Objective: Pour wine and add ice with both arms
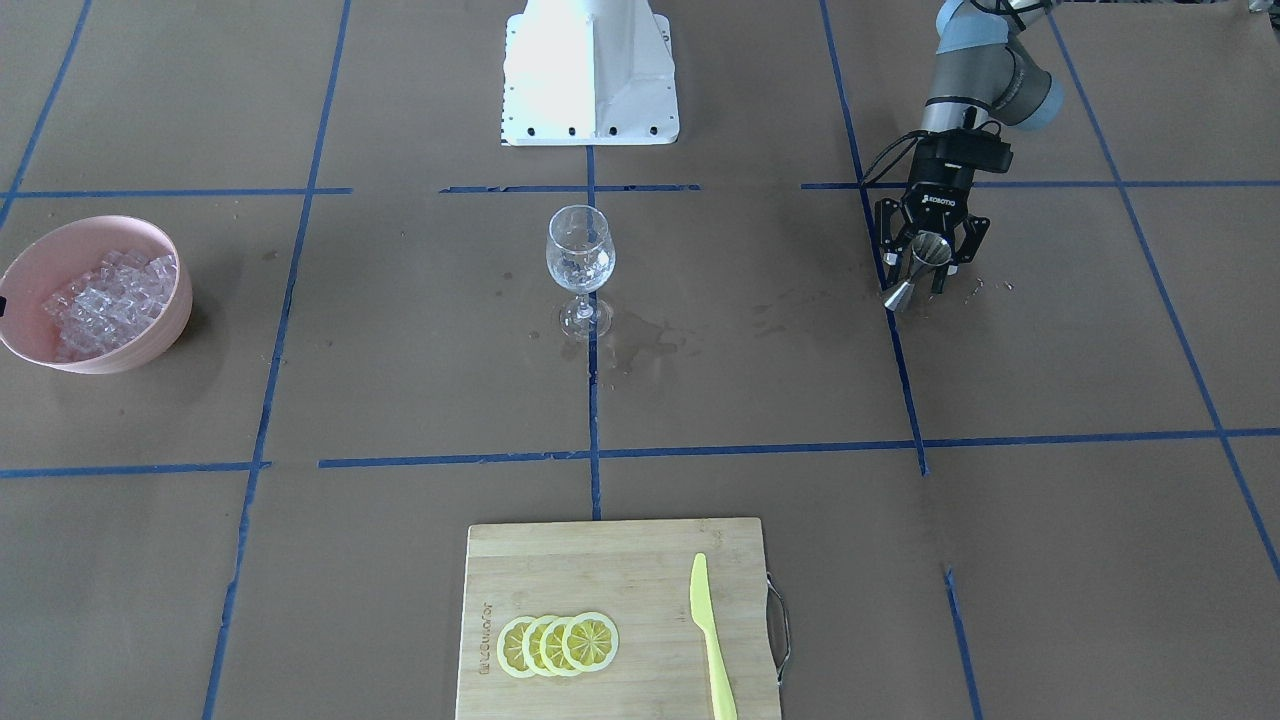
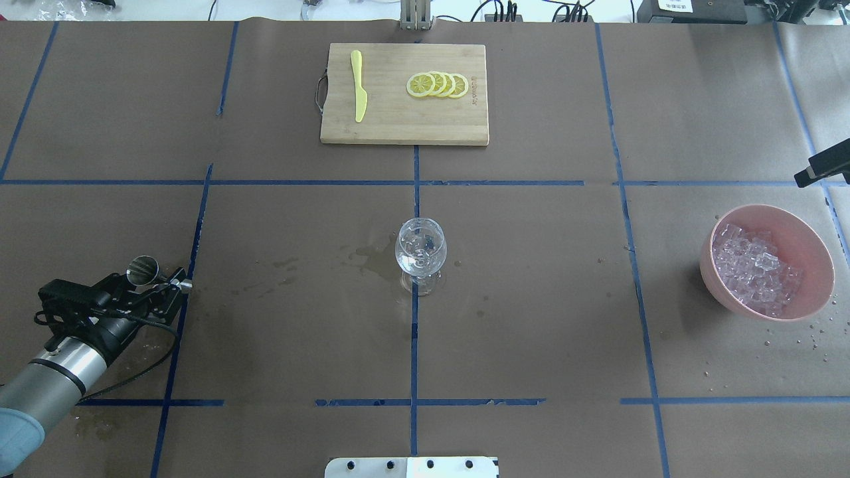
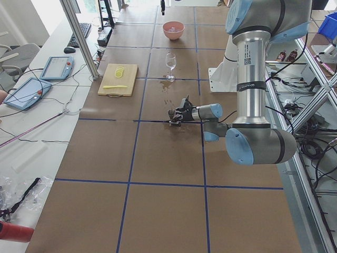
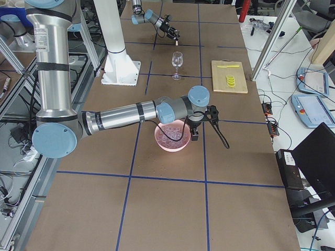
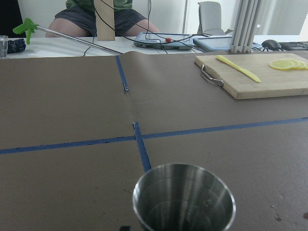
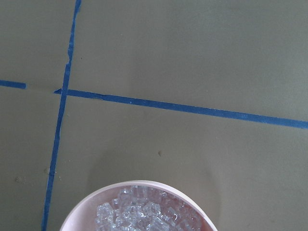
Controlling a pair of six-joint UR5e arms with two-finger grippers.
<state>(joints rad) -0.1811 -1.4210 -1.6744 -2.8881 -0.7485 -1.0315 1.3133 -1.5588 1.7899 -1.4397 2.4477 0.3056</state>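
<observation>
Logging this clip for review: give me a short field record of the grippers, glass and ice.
left gripper: opening around metal jigger, low over table
right gripper: above pink bowl; jaws unclear
wine glass: upright at centre, wet marks beside it
ice: heaped in pink bowl
cutting board: lemon slices and yellow knife on it

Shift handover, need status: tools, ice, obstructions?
Left tool opening around jigger. Right tool above pink bowl, state unreadable. Ice in bowl. Nothing between bowl and wine glass.
</observation>
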